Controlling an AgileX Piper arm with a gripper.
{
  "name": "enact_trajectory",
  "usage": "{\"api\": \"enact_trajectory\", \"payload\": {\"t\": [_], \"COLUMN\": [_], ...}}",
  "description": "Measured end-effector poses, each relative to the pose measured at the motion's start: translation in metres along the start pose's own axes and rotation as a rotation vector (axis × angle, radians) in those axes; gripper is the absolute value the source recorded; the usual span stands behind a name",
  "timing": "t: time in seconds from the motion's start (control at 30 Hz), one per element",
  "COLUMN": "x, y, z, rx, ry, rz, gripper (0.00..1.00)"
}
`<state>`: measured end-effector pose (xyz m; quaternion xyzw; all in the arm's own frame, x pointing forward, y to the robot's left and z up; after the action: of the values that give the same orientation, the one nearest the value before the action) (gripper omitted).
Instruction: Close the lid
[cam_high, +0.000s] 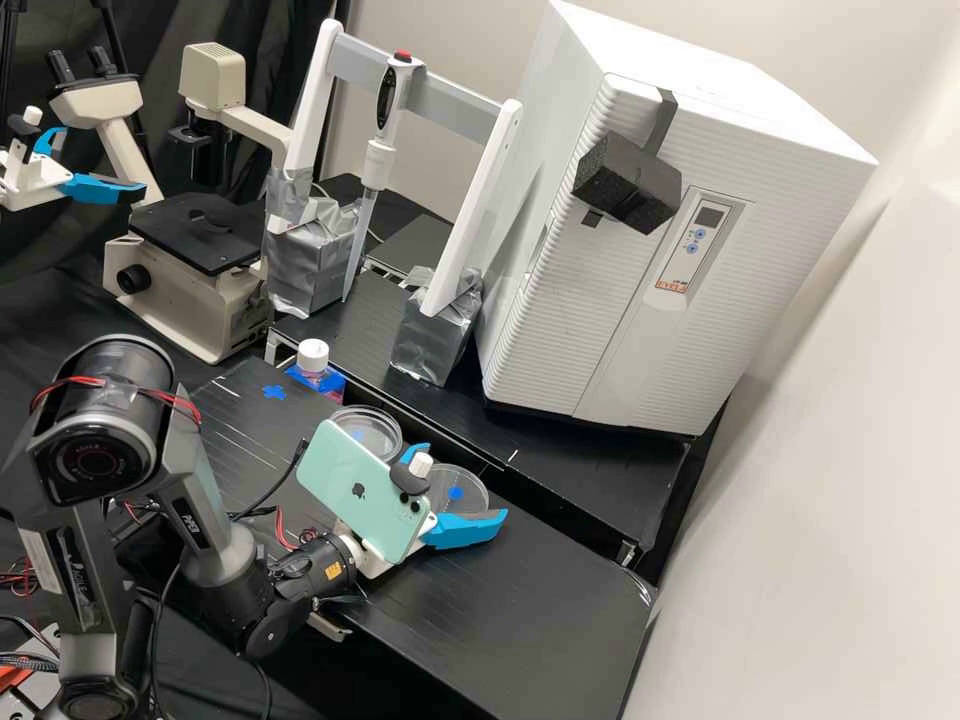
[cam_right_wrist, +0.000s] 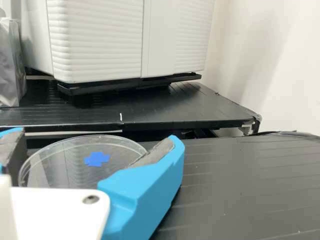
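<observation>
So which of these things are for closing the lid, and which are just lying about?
For the lid, it seems:
pincer
clear round dish at the pincer
second clear dish, probably

Just lying about:
microscope
pipette on its stand
white-capped bottle
big white cabinet

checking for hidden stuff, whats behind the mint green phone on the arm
Past the upper edge of the phone, part of a round clear dish shows, with a blue mark within its outline. The dish's near side and the black bench behind the phone are covered.
</observation>
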<state>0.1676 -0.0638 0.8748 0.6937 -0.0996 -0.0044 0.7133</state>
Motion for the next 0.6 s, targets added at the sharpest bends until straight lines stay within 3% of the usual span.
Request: {"api": "enact_trajectory", "payload": {"t": [0.4,0.6], "x": [0.0,-0.0037], "y": [0.0,0.0045], "z": [0.0,-0.0029], "rx": [0.004,0.039], "ry": [0.0,-0.005], "rz": [0.0,0.008], "gripper": [0.0,0.0]}}
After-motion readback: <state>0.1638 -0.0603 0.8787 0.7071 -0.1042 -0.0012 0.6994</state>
